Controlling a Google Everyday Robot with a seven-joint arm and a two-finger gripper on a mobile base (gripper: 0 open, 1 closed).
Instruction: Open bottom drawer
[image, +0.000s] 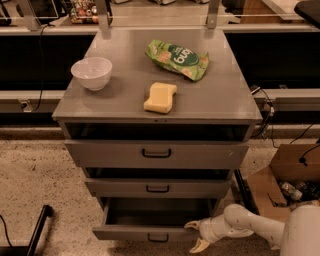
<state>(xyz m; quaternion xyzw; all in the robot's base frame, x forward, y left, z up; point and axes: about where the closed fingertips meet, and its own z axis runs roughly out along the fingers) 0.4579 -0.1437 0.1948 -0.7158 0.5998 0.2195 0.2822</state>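
The gripper (196, 235) sat low at the front right, at the right end of the bottom drawer (130, 233), its jaws spread apart, one above and one below the drawer front's edge; whether they pressed on it could not be told. This drawer, lowest of three in the grey table (125, 102), stood pulled out beneath the middle drawer (125, 187) and top drawer (110, 154). On the table lay a yellow sponge (160, 97), a white bowl (92, 73) to its left, and a green bag (177, 59) farther back.
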